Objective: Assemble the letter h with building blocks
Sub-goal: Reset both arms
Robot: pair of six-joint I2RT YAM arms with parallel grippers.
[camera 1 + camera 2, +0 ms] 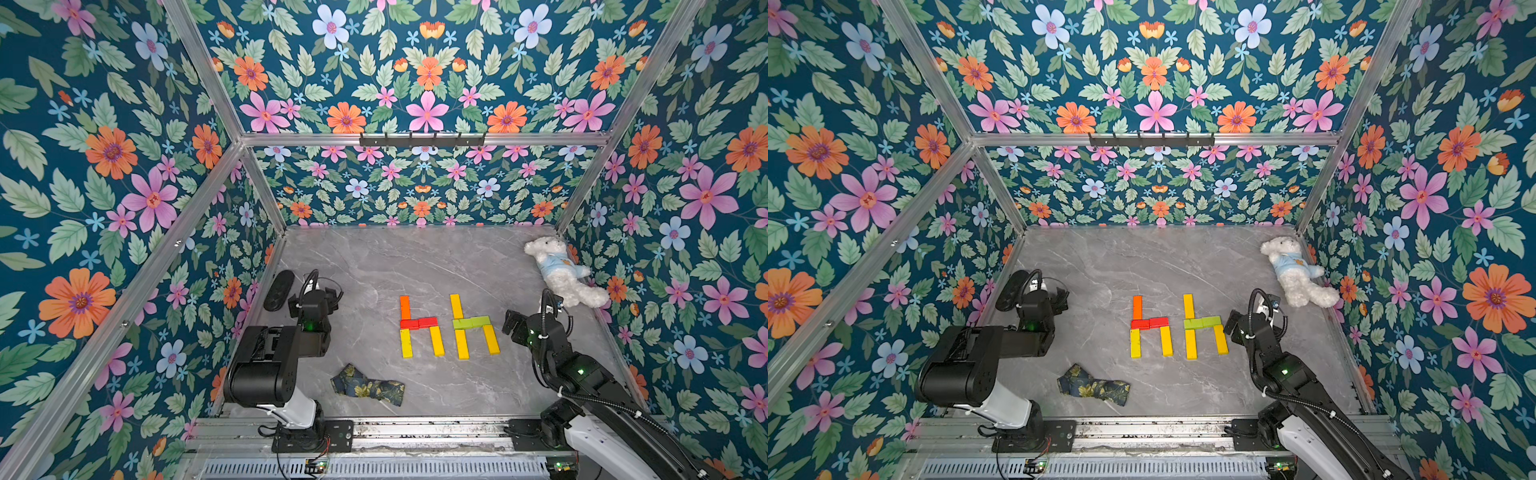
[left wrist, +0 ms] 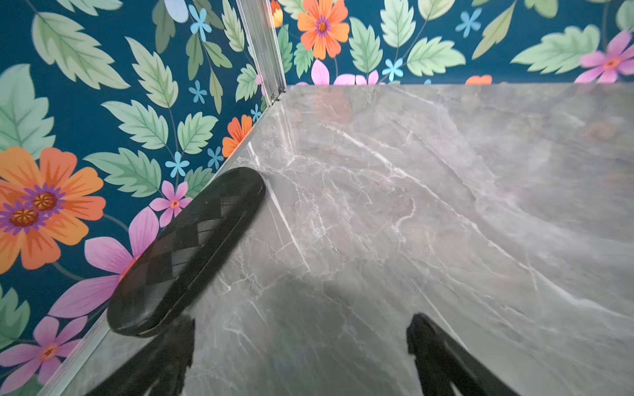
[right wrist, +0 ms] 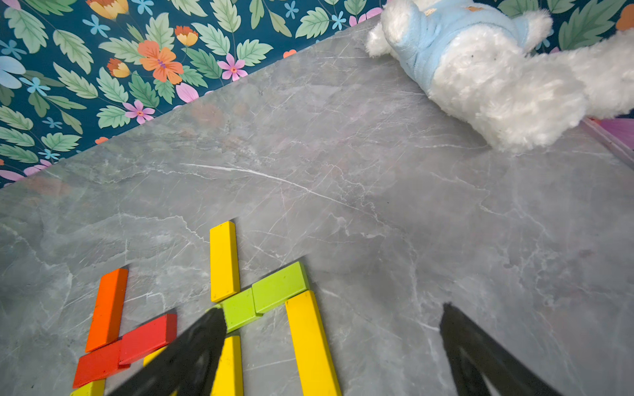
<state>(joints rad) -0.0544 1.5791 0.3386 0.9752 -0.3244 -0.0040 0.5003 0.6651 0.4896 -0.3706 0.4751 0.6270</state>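
Black fingers [image 3: 192,356] of the right tool [image 3: 332,312] stand spread wide and hold nothing. The tool hangs low over the grey marble-patterned tabletop [image 3: 377,205], just beside the building blocks [image 1: 449,328].

All ten flat bars lie near the middle of the tabletop, laid out as two letters h side by side. The h nearer the right tool has a long yellow stem bar [image 3: 224,260] at the top. Two short lime-green crossbars [image 3: 279,286] lie end to end beneath it, with a yellow leg bar [image 1: 461,344] and an amber leg bar [image 1: 491,339] below. The other h is built the same way from an orange stem bar [image 1: 405,307], two short red crossbars [image 1: 419,323], a second yellow leg [image 1: 406,343] and a second amber leg [image 1: 436,340].

Beyond the right tool, a white plush bear in a pale blue shirt [image 1: 561,270] lies in the far right corner against the flowered wall [image 1: 685,249].

The left tool [image 2: 302,320] is likewise spread wide and empty, over bare tabletop well apart from the blocks. Just beside it, a black oval case with a woven pattern [image 2: 185,253] lies along the wall on that side. A crumpled dark floral cloth [image 1: 368,386] lies near the front edge, between the left arm [image 1: 266,361] and the blocks.
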